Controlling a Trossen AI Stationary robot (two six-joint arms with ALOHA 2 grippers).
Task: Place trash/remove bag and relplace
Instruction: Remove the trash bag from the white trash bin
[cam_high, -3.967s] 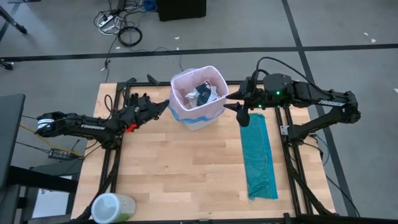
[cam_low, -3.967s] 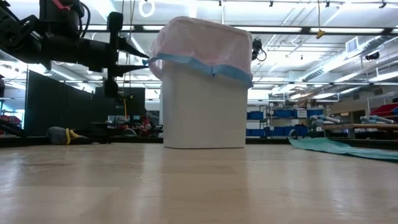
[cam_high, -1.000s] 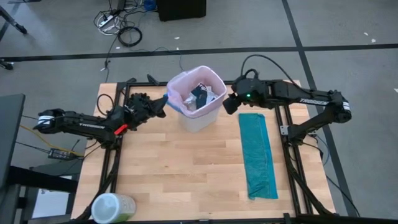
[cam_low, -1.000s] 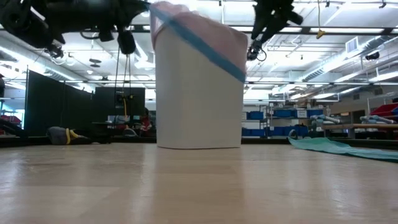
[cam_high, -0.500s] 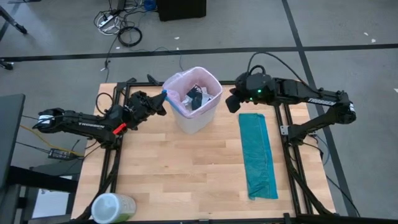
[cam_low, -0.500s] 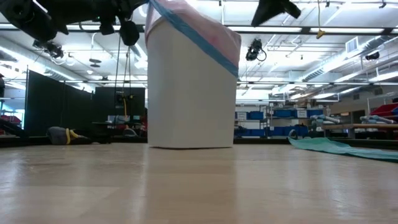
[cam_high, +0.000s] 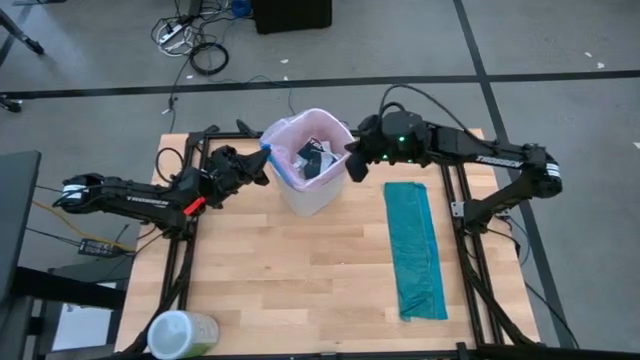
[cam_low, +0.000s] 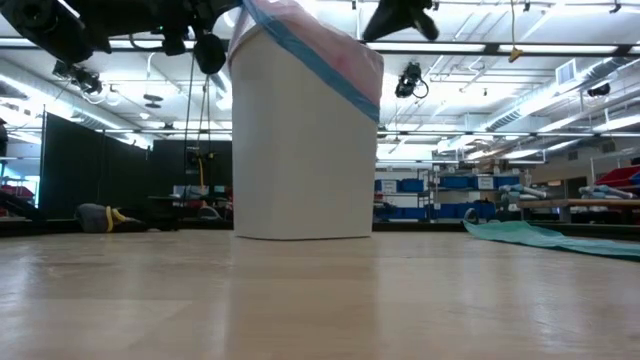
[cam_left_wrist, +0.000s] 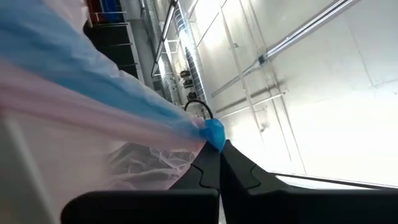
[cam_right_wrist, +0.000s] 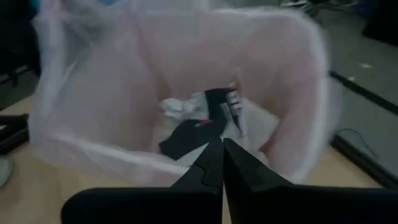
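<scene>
We see a white bin (cam_high: 312, 190) standing near the far edge of the wooden table (cam_high: 300, 280), lined with the bag (cam_high: 290, 140), a thin pale pink liner whose blue band (cam_low: 320, 60) runs aslant across the bin's wall in the low view, high on one side and lower on the other. Inside the bag lies the trash (cam_high: 315, 158): crumpled white paper, a black-and-white packet and dark scraps, heaped toward the bottom, as the right wrist view shows (cam_right_wrist: 199, 121).

The left gripper (cam_high: 262, 165) sits at the bin's left rim; in its wrist view we find its fingers (cam_left_wrist: 239, 174) pressed together on a blue pinch of the bag's band (cam_left_wrist: 213, 132), the liner stretching away from the tips. The right gripper (cam_high: 352, 165) hovers at the opposite rim, just above the bag's edge. Its fingers (cam_right_wrist: 239, 165) are together, the tips pointing down into the bag's mouth; whether any film lies between them we cannot tell.

To the right of the right gripper, well apart from the bin, a folded teal plastic bag (cam_high: 415, 250) lies flat on the table. A white-topped canister (cam_high: 180, 335) stands at the near left corner.
</scene>
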